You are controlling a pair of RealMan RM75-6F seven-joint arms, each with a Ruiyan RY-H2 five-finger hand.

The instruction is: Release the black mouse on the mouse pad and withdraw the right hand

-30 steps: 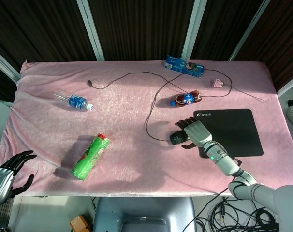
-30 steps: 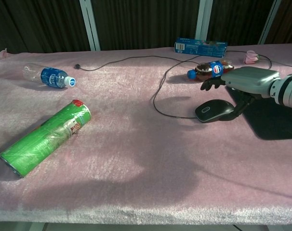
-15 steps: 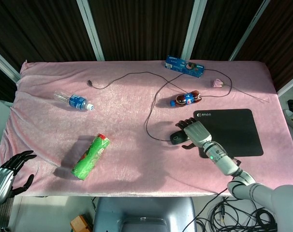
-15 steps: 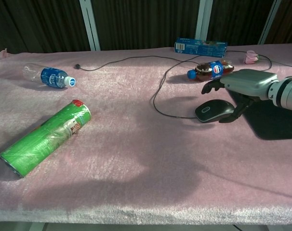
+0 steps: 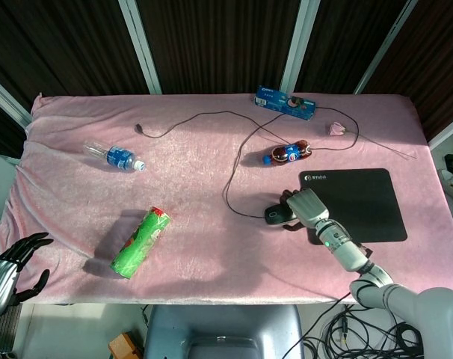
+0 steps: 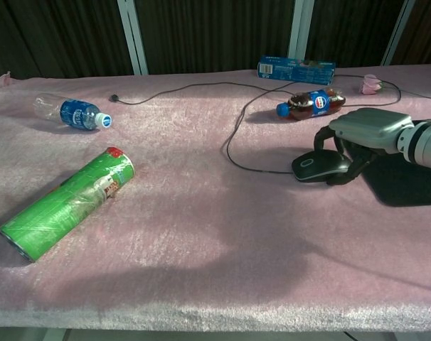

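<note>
The black mouse (image 5: 273,215) (image 6: 315,168) lies on the pink cloth just left of the black mouse pad (image 5: 361,206) (image 6: 407,183), its cable trailing back across the table. My right hand (image 5: 304,206) (image 6: 363,129) sits over the mouse's right end. Its fingers curl down around the mouse's far side and the thumb closes on the near side, so it grips the mouse. My left hand (image 5: 8,263) hangs off the table's near-left corner, holding nothing, fingers apart.
A cola bottle (image 5: 288,154) (image 6: 309,103) lies behind the mouse. A blue box (image 5: 285,102) and a pink flower (image 5: 337,129) sit at the back. A water bottle (image 5: 114,157) and a green tube can (image 5: 140,242) lie to the left.
My right hand has lowered and curled its fingers from spread above the mouse to closed around it. The mouse has shifted slightly toward the pad. The left hand is unchanged.
</note>
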